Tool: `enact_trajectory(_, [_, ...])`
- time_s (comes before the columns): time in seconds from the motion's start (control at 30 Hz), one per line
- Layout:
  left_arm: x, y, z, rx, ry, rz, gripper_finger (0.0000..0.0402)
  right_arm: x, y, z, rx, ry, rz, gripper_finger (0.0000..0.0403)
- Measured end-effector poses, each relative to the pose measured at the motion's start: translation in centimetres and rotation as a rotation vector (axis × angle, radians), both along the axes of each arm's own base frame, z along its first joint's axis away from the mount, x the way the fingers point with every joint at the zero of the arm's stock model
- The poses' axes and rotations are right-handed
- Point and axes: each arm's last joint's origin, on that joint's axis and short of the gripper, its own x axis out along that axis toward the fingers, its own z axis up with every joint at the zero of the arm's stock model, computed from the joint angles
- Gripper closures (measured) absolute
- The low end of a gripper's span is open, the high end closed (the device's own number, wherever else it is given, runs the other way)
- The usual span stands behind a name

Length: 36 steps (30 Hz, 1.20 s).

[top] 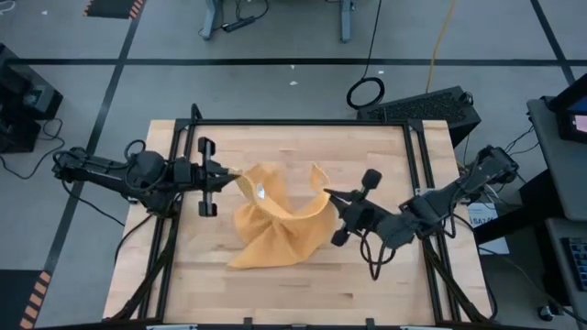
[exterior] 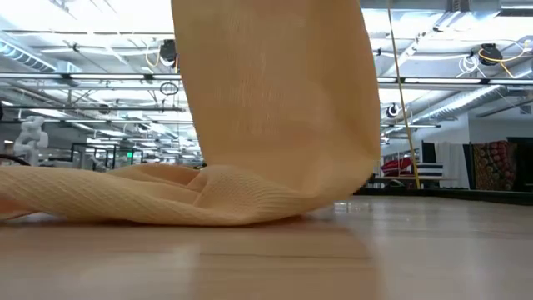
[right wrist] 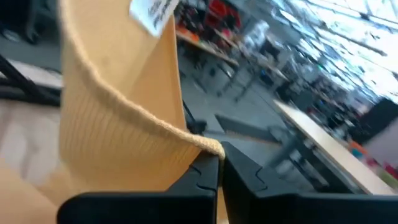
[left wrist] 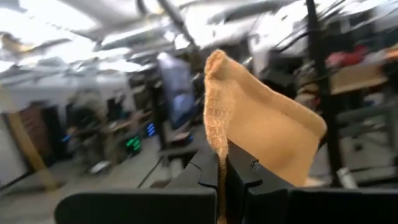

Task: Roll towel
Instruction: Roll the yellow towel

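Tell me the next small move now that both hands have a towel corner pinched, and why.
Probably draw the two hands apart to pull the towel flat. The left hand and right hand are each shut on a raised corner, while the cloth between them sags in twisted folds and its lower part lies bunched on the table. It needs to lie flat before rolling.

In the low view the towel was cut off at twelve o'clock, and neither gripper was seen. The room behind was blurred in both wrist views. Print on the white tag could not be read.
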Motion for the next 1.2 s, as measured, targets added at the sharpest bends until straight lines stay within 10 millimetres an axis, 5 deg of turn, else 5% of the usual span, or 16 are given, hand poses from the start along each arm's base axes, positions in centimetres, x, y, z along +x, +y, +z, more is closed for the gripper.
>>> enact_trajectory(0.23, [0.5, -0.1, -1.6, -0.077, 0.155, -0.017, 0.0400, -1.0, 0.7, -2.7, 0.244, 0.075, 0.042, 0.0391])
enact_trajectory(0.57, [4.2, -0.9, -6.4, -0.211, 0.390, -0.039, 0.0400, -0.3, 2.1, -8.8, 0.519, 0.293, -0.037, 0.0265])
enact_trajectory(0.93, [8.1, -2.2, -10.5, -0.202, 0.518, -0.034, 0.0400, 3.3, 3.7, -7.5, 0.454, -0.068, -0.003, 0.0185])
enact_trajectory(1.2, [9.6, -4.6, -11.9, -0.133, 0.498, -0.107, 0.0400, 7.3, 3.9, -9.9, 0.437, -0.105, 0.062, 0.0178])
